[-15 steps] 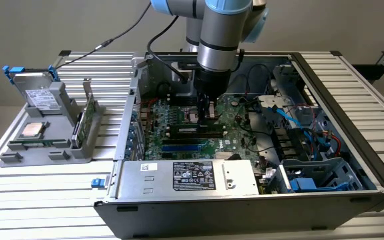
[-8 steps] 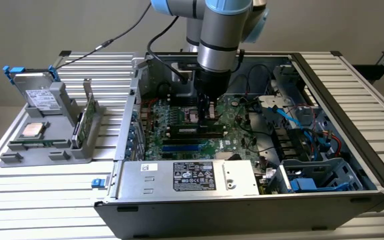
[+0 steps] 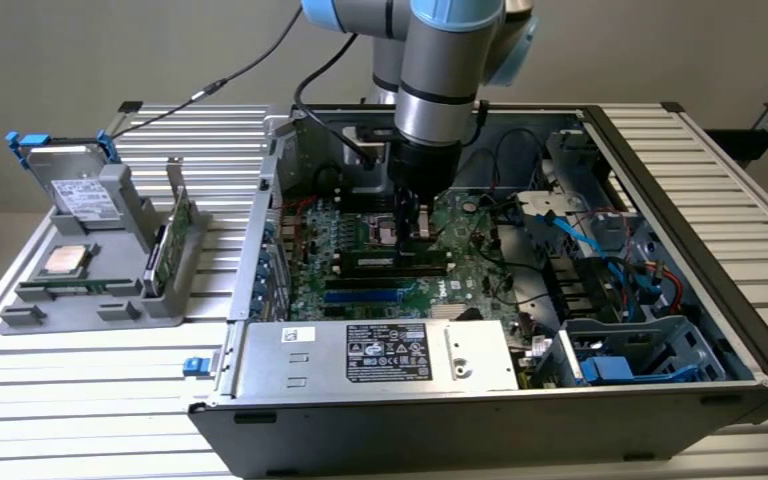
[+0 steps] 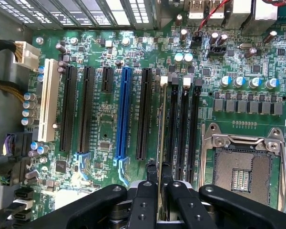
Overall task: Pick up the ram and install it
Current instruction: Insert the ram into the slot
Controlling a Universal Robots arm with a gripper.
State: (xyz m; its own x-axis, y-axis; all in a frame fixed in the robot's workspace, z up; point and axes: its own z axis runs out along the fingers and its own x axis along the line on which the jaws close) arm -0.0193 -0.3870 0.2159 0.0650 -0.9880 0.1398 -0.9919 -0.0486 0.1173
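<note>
Gripper [image 4: 159, 172] sits closest to the wrist camera, black jaws clamped on the ram [image 4: 160, 126], a slim green circuit-board stick seen edge-on.

Big to small:
- Ribbed metal tabletop [image 3: 77, 370].
- Open black-and-silver computer case [image 3: 491, 435] on it, with the grey-and-blue arm [image 3: 444, 70] reaching down inside.
- Green motherboard [image 4: 105, 138] on the case floor.
- Grey parts holder [image 3: 57, 318] outside the case, at the exterior view's left. It carries a silver drive [image 3: 75, 185], a taller green card [image 3: 177, 235] and a square silver processor chip [image 3: 67, 258].
- Black memory slots [image 4: 185, 129], between the black expansion slots [image 4: 145, 114] and the empty processor socket [image 4: 248, 176].

Ram is upright, lined up along the memory slot nearest the expansion slots, at or in it.

My read: pick-up and alignment are done. Can't tell if it's fully seated or if the white end latch [image 4: 164, 81] has closed. Grip isn't released, so the install isn't finished.
</note>
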